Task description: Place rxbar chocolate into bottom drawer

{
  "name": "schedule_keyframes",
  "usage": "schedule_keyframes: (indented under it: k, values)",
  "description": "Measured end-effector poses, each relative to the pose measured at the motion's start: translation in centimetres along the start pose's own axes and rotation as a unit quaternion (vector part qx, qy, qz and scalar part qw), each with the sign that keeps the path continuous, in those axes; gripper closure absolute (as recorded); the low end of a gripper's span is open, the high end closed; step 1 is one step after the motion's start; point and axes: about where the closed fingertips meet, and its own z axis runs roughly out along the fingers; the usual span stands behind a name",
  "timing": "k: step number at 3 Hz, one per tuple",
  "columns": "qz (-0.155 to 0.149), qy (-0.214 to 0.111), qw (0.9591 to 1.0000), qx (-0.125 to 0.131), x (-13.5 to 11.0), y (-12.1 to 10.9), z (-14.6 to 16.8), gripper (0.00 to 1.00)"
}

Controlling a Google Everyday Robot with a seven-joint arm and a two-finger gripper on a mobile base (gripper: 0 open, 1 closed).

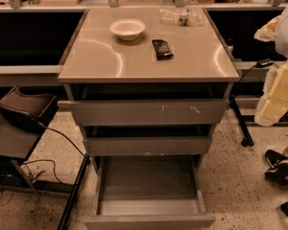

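Observation:
The rxbar chocolate (162,49), a small dark flat bar, lies on the cabinet's top (101,61), right of centre. The bottom drawer (149,220) is pulled out towards me and its grey tray shows nothing inside. My gripper is in view, open. Its cream-coloured fingers show at the right edge, beside the cabinet and well away from the bar.
A white bowl (127,28) sits left of the bar and a clear plastic bottle (180,17) lies at the back. The two upper drawers (149,111) are slightly open. A dark chair (24,109) and cables stand at the left. Dark shoes (281,169) are at the lower right.

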Motion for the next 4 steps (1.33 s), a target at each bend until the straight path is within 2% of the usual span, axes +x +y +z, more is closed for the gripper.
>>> schedule_keyframes:
  k: [1, 2, 3, 4]
  values:
    - [0.0, 0.0, 1.0, 0.0, 0.0, 0.0, 0.0, 0.0]
    - [-0.016, -0.009, 0.9998, -0.01, -1.4, -1.7, 1.2, 0.0]
    - [-0.047, -0.015, 0.9985, -0.026, -4.4, -5.0, 4.0, 0.0]
    - [-0.084, -0.018, 0.995, -0.051, -9.1, -8.8, 8.9, 0.0]
